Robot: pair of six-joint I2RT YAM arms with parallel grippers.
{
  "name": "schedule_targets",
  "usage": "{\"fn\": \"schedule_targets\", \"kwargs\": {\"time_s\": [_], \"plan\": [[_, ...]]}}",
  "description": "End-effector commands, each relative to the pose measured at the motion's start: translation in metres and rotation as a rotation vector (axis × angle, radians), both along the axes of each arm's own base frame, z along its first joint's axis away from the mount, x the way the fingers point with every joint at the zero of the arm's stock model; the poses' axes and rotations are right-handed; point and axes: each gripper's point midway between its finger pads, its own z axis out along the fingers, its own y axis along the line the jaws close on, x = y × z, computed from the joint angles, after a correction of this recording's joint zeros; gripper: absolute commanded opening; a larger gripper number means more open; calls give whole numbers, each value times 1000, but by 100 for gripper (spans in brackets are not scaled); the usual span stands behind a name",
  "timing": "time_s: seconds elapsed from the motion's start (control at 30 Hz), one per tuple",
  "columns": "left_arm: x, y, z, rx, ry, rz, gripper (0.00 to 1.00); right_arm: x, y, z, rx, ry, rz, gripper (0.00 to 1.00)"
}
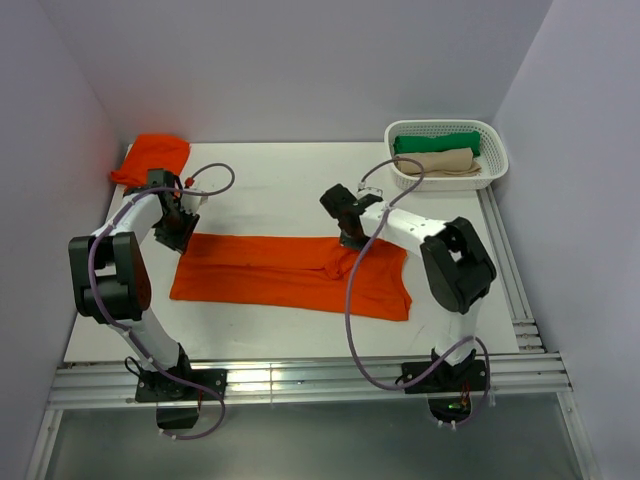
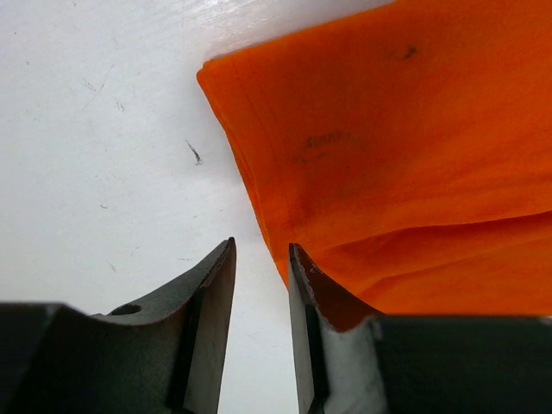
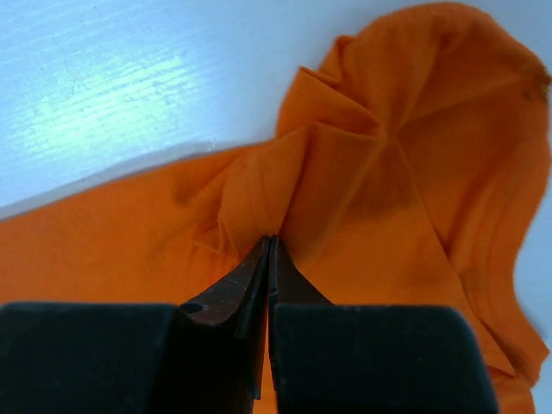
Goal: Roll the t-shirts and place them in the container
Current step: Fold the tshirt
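An orange t-shirt [image 1: 270, 272] lies folded into a long band across the middle of the table. My left gripper [image 1: 178, 240] hangs over the band's far left corner. In the left wrist view that gripper [image 2: 260, 246] is open over bare table, and the shirt's edge [image 2: 405, 155] lies just beside its right finger. My right gripper [image 1: 350, 240] is at the band's far edge towards the right. The right wrist view shows it [image 3: 270, 237] shut on a pinched ridge of the orange cloth [image 3: 388, 172], with creases fanning out from the tips. A second orange t-shirt [image 1: 152, 157] lies bunched in the far left corner.
A white mesh basket [image 1: 492, 175] stands at the far right and holds a green roll [image 1: 436, 142] and a beige roll [image 1: 438, 163]. Walls close in the table on the left, back and right. A metal rail [image 1: 300, 380] runs along the near edge.
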Motion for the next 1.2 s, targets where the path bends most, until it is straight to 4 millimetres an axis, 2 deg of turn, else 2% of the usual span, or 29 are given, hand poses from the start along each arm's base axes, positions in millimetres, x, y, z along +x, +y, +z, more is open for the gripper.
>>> {"fn": "schedule_targets", "kwargs": {"time_s": [0.0, 0.03, 0.1, 0.17, 0.2, 0.23, 0.43, 0.63, 0.77, 0.83, 0.87, 1.0, 1.1, 1.17], "plan": [[10, -1, 18, -17, -59, 3, 36, -2, -5, 35, 75, -108, -44, 5], [10, -1, 18, -17, -59, 3, 35, -11, -11, 29, 67, -95, -54, 4], [10, -1, 17, -15, -59, 4, 34, -18, -13, 38, 97, -126, -69, 4], [9, 0, 17, -16, -57, 2, 34, -32, -21, 33, 101, -118, -87, 3], [9, 0, 16, -16, -56, 4, 34, -36, -22, 40, 119, -137, -90, 3], [9, 0, 17, -15, -59, 2, 34, -45, -26, 33, 111, -123, -91, 3], [7, 0, 14, -16, -52, -3, 34, -76, -34, 20, 146, -113, -121, 3], [5, 2, 10, -7, -45, -5, 35, -96, -42, 6, 154, -94, -140, 17], [6, 1, 9, -8, -42, -5, 35, -94, -45, 23, 161, -131, -149, 32], [6, 2, 9, -7, -42, -5, 35, -90, -47, 37, 157, -163, -152, 39], [7, 2, 10, -7, -43, -5, 35, -88, -47, 42, 156, -175, -154, 46], [6, 2, 10, -9, -42, -4, 35, -70, -39, 60, 161, -210, -146, 52], [8, 2, 12, -7, -48, -5, 35, -55, -32, 62, 132, -201, -128, 55], [7, 2, 13, -11, -45, -4, 35, -50, -35, 60, 80, -181, -127, 56]]}}
